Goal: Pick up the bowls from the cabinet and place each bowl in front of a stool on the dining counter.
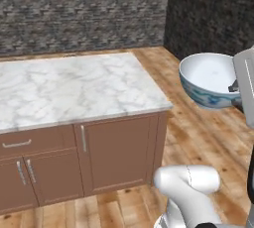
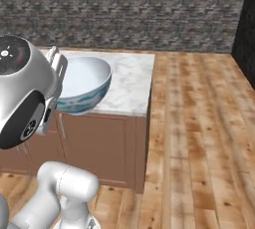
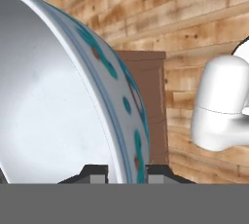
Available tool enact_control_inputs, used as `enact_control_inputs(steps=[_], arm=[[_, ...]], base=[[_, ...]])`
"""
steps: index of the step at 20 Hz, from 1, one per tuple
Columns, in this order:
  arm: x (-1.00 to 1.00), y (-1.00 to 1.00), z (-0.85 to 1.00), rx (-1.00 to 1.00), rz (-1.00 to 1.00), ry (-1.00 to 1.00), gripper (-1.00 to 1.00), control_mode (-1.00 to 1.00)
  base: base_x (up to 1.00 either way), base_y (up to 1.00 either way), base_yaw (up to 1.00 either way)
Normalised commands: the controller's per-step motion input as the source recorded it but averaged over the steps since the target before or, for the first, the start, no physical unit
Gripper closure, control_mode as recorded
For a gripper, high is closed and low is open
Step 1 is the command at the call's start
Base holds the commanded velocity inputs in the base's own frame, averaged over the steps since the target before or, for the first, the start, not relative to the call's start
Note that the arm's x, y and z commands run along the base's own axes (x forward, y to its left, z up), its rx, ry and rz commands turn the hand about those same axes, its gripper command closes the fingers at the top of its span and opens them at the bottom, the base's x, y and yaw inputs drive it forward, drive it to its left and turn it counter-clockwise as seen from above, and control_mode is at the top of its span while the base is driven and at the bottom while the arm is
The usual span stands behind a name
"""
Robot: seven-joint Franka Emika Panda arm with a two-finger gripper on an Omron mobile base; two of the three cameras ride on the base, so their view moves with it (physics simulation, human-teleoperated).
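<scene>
Deep white footed bowl with blue-teal patterned outside (image 1: pixel 208 79), glossy inside, held up in the air beside the marble-topped wooden counter (image 1: pixel 74 90), over plank floor. Gripper (image 3: pixel 127 173) clamped on bowl's rim, one finger inside, one outside; arm raised.

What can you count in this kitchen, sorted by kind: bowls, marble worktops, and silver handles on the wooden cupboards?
Bowls: 1, the white and blue bowl with the gripper shut on its rim
Marble worktops: 1, the marble top
Silver handles: 4, seen in the left base view on the low wooden cabinets
Total: 6
</scene>
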Motion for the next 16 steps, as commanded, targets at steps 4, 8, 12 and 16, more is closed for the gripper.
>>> enact_control_inputs(steps=[4,8,12,16], arm=[[0.00,0.00,0.00,0.00,0.00,0.00,1.00,1.00],[0.00,0.00,0.00,0.00,0.00,0.00,1.00,1.00],[0.00,0.00,0.00,0.00,0.00,0.00,1.00,1.00],[0.00,0.00,0.00,0.00,0.00,0.00,1.00,1.00]], base=[[0.36,-1.00,0.22],[0.78,-1.00,0.13],[0.91,-1.00,0.12],[1.00,-1.00,0.19]])
